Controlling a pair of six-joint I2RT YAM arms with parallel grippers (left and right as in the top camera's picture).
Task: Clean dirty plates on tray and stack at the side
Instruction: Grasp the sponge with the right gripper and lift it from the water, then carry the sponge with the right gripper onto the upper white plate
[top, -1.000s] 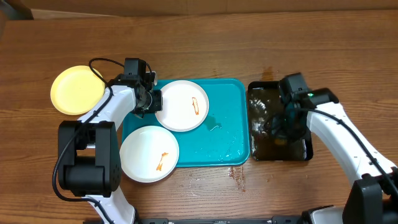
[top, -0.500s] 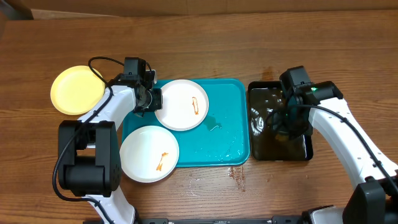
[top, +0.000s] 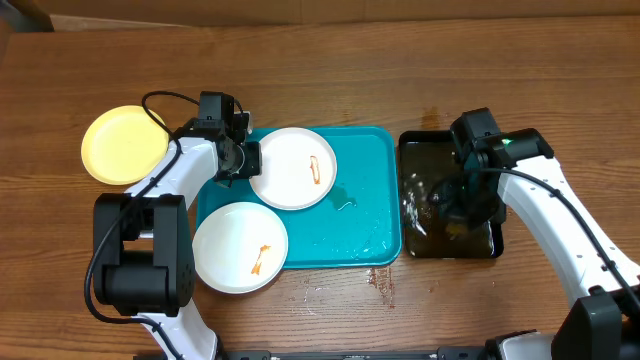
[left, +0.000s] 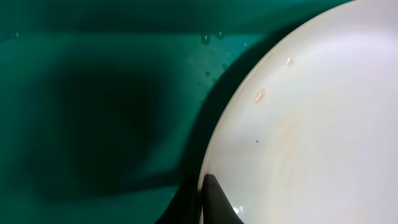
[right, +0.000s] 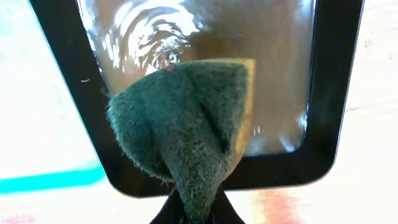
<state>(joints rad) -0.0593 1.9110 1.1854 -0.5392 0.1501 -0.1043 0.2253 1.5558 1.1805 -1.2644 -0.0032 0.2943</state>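
The turquoise tray (top: 365, 225) lies at the table's middle. A white plate (top: 290, 175) with an orange smear sits at its back left. My left gripper (top: 241, 160) is shut on that plate's left rim; the left wrist view shows a finger (left: 209, 200) on the plate's edge (left: 311, 124) over the tray (left: 93, 93). A second smeared white plate (top: 235, 240) overhangs the tray's front left corner. A pale yellow-green plate (top: 125, 144) lies on the table at the far left. My right gripper (right: 198, 214) is shut on a green-and-yellow sponge (right: 186, 118).
A smaller black tray (top: 490, 245) of brownish water stands right of the turquoise tray; my right gripper (top: 455, 200) hangs over it, and its rim (right: 333, 93) shows in the right wrist view. Water wets the turquoise tray and the wood by its front edge (top: 380, 280).
My right gripper with the sponge has shifted slightly over the black tray and the water ripples. The left arm and the plates have not moved.
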